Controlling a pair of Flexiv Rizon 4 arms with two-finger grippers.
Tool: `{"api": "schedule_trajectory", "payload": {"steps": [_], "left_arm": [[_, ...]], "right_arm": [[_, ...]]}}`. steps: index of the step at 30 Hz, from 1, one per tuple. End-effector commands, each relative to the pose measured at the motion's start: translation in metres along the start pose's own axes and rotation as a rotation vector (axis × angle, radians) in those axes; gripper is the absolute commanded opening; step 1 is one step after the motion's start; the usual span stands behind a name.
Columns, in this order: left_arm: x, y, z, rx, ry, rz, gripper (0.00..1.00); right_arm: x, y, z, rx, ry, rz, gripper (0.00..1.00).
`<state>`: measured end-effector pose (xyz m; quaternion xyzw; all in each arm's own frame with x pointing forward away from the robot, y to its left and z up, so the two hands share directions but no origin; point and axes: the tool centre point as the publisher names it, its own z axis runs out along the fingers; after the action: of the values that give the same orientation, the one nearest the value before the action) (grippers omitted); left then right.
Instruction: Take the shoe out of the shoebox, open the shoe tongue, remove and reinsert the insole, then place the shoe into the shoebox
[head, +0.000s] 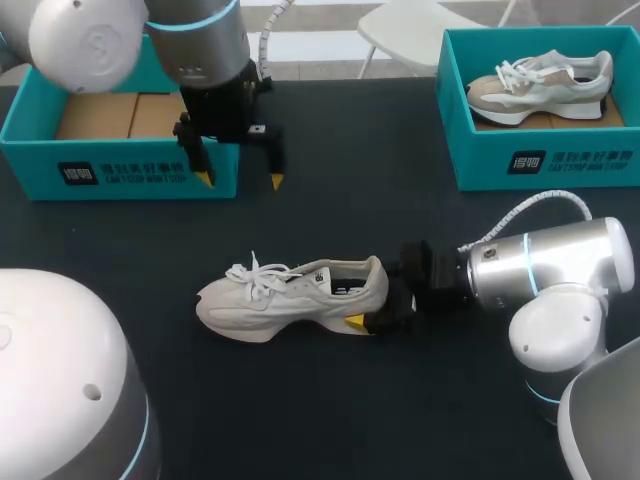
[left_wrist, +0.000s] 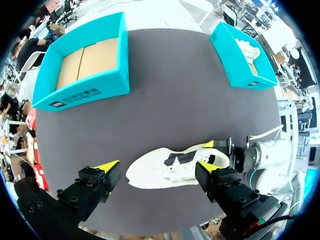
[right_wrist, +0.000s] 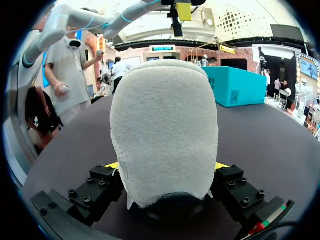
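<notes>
A cream shoe (head: 290, 295) lies on its sole in the middle of the dark table, toe to the left, laces tied. My right gripper (head: 375, 300) comes in from the right and is shut on the shoe's heel. In the right wrist view the heel (right_wrist: 165, 130) fills the space between the gripper (right_wrist: 166, 167) fingers. My left gripper (head: 241, 180) hangs open and holds nothing in front of the teal shoebox (head: 120, 170) at the back left. That box shows only a cardboard floor. In the left wrist view the shoe (left_wrist: 170, 167) lies below the open left gripper (left_wrist: 157, 166).
A second teal box (head: 545, 160) at the back right holds another pale shoe (head: 545, 85). Both boxes also show in the left wrist view, the left box (left_wrist: 85, 90) and the right box (left_wrist: 240, 65). Bare dark tabletop surrounds the shoe.
</notes>
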<state>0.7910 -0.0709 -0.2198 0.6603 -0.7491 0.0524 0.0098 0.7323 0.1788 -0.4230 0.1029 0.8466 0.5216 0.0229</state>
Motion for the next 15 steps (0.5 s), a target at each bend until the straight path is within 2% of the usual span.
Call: {"api": "schedule_trajectory", "payload": {"steps": [1,8,15], "left_arm": [[-0.002,0.003,0.001,0.014,0.003,0.000,1.00],[-0.002,0.003,0.001,0.014,0.003,0.000,1.00],[0.030,0.024,0.009,-0.042,-0.056,0.003,1.00]], "right_arm": [[0.003,-0.006,-0.001,0.005,-0.003,0.002,0.00],[0.003,-0.006,-0.001,0.005,-0.003,0.002,0.00],[0.003,-0.006,-0.001,0.005,-0.003,0.002,0.00]]}}
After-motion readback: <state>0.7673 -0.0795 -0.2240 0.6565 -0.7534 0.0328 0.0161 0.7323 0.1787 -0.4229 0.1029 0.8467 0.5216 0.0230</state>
